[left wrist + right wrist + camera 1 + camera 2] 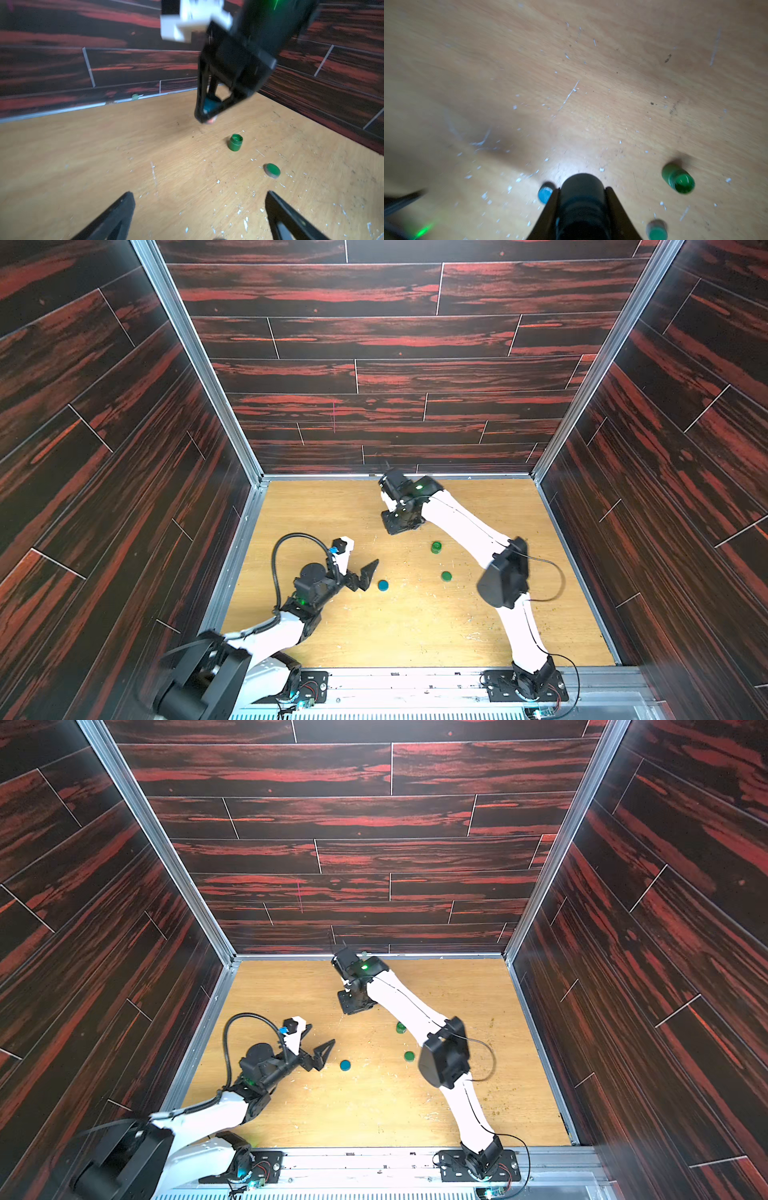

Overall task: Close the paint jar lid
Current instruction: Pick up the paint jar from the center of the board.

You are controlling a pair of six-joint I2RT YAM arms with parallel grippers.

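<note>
A wooden bench (415, 635) inside dark red panelled walls. The right gripper (205, 117) is clamped on a small dark paint jar (581, 187), raised above the bench near the middle of the far edge. Its likely cap, a blue lid (382, 585), lies flat near the bench's centre, just beside the left gripper (199, 193), whose claw is spread wide and empty. An open green jar (436, 547) and green lid (446, 576) sit just right of the middle.

Risks: the lifted jar has no cap, so tilting it could spill paint. The left claw could nudge the flat lid away instead of gripping it. The green lid could be picked by mistake.
</note>
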